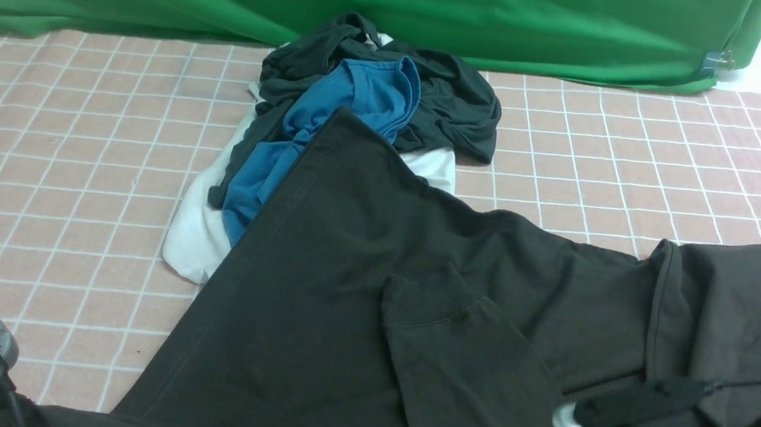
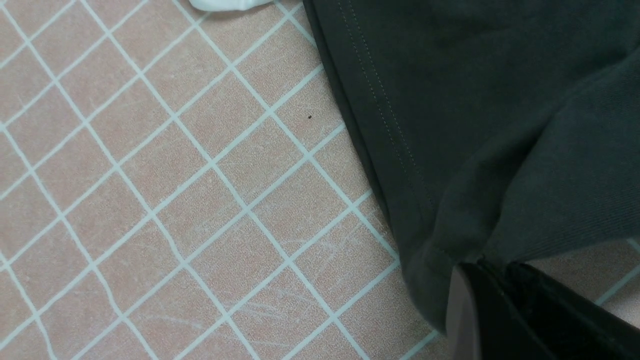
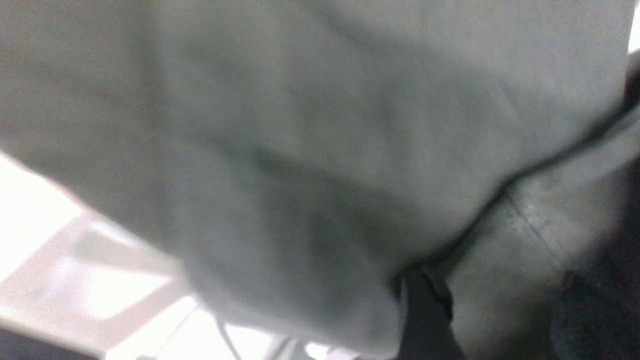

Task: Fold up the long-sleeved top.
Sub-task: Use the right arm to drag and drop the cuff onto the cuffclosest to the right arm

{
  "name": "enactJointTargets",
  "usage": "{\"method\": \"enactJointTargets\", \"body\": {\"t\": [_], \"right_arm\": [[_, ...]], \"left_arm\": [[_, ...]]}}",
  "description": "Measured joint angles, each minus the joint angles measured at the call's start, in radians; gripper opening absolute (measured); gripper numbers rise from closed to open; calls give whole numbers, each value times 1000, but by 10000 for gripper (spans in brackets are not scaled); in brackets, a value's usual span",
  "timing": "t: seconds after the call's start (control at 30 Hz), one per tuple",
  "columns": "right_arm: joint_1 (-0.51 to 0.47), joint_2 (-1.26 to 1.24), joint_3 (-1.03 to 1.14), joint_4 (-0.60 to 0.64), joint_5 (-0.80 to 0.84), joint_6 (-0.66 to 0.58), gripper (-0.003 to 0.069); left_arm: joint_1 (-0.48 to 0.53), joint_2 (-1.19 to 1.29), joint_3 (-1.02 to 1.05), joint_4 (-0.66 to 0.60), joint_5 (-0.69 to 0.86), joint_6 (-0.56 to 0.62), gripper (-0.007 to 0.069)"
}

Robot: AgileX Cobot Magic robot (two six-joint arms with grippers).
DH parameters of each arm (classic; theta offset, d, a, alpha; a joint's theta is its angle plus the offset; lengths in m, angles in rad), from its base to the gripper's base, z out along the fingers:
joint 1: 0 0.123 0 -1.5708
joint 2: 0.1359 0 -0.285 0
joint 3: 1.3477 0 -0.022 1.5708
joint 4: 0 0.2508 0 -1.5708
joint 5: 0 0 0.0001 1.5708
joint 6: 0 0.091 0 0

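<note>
Left jaws: we see them pressed together, pinching the long-sleeved top [image 2: 475, 100] at a fold.
Right jaws: top fills their blurred view; we cannot tell their state.
Front view alone: clothes pile [image 1: 365, 97] behind top.

Blurred, pale-looking cloth of the long-sleeved top [image 3: 300, 125] fills nearly the whole view. From the right end effector [image 3: 425, 310], only one dark finger showing and its opening unreadable, a dark seam [image 3: 540, 165] runs toward two o'clock. At eight o'clock the bright checked surface [image 3: 75, 270] shows.
</note>
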Motion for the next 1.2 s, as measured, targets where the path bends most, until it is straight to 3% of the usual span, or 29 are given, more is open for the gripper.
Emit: {"method": "enactJointTargets", "body": {"t": [0.3, 0.5, 0.57, 0.73, 0.77, 1.03, 1.2], "right_arm": [[-62, 32, 146, -9, -234, 42, 397], [-74, 42, 187, -8, -307, 37, 421], [-74, 43, 188, -14, -311, 26, 377], [-76, 45, 182, -30, -290, 4, 171], [-79, 43, 163, -22, -258, -11, 95], [-80, -56, -65, -9, -95, -42, 74], [-81, -97, -193, -7, -157, -68, 74]], "left_arm": [[0, 0, 0, -4, 0, 0, 33], [0, 0, 0, -8, 0, 0, 33], [0, 0, 0, -8, 0, 0, 33], [0, 0, 0, -8, 0, 0, 33], [0, 0, 0, -8, 0, 0, 33], [0, 0, 0, -8, 0, 0, 33], [0, 0, 0, -1, 0, 0, 33]]}}
